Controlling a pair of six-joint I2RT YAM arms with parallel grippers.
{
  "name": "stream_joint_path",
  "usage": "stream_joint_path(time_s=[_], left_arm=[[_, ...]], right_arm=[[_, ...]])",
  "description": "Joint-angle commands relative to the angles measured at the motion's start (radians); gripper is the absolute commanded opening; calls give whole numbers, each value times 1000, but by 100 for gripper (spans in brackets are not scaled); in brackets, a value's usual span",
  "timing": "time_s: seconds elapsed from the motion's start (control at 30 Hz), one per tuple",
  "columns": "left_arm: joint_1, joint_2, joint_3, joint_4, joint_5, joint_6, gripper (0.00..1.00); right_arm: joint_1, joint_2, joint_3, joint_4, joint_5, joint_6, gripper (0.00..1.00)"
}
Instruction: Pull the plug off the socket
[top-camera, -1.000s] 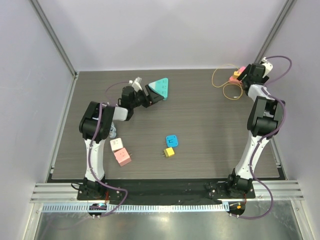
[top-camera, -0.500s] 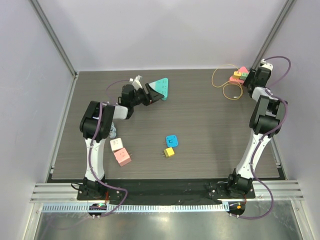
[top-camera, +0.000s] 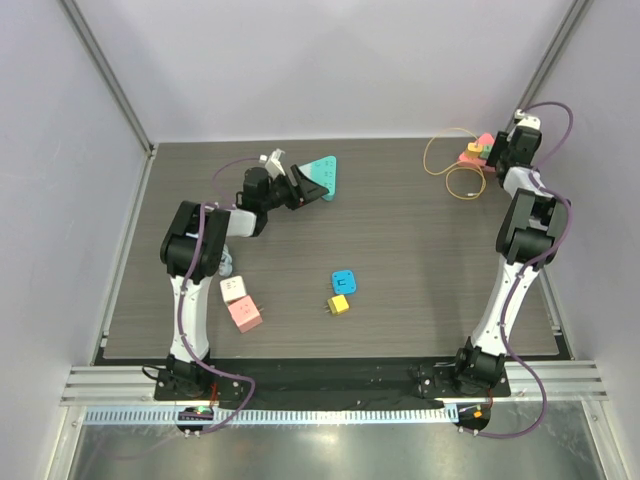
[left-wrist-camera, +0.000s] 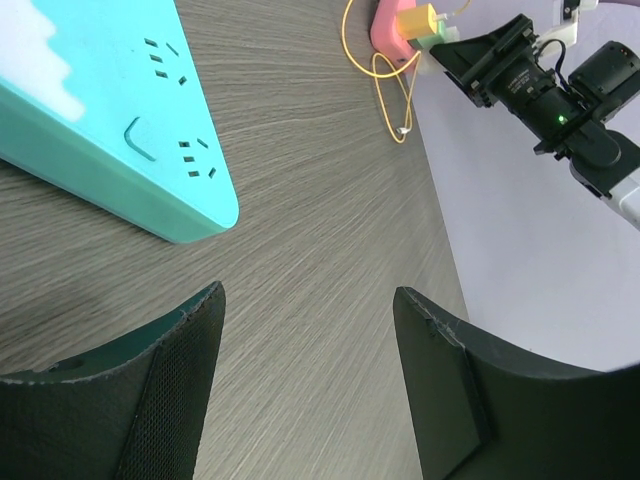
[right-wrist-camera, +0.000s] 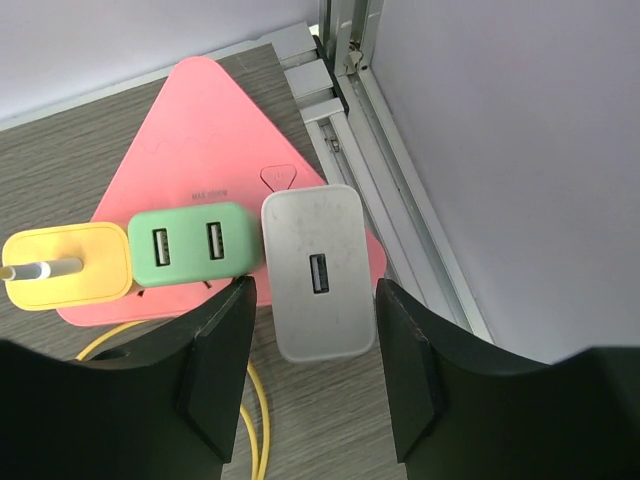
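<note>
At the far right corner, pink socket carried yellow plug, green plug and grey plug, right gripper parted astride it — holding nothing, left gripper parted and empty near teal socket.

A teal triangular power strip lay flat on the dark wood-grain table, just ahead of the left gripper. In the wrist view, its nearest corner sat to the left of the gap between the fingers. Well apart from that gripper, on its near side toward mid-table, a small blue adapter sat with a yellow plug just beside it. Nearer the arm's base, a white cube sat just beside a pink cube.
</note>
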Motion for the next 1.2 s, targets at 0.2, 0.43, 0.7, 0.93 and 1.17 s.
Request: stream_joint_path(time_s=[0.2,0.43,0.7,0.93,1.17], left_arm=[[7,5,41,5,22,18,69],[7,11,50,-5,20,16,69],[6,20,62,-9,28,12,69],[7,24,68,-12,29,10,69],[10,23,65,1,34,-1,69]], right_arm=[[0,44,94,-22,-2,-55,53],[2,63,135,-30,-31,-32,45],[5,70,135,-44,-36,-14,35],[36,61,109,-62,-13,-8,26],[80,24,42,-61,42,11,24]])
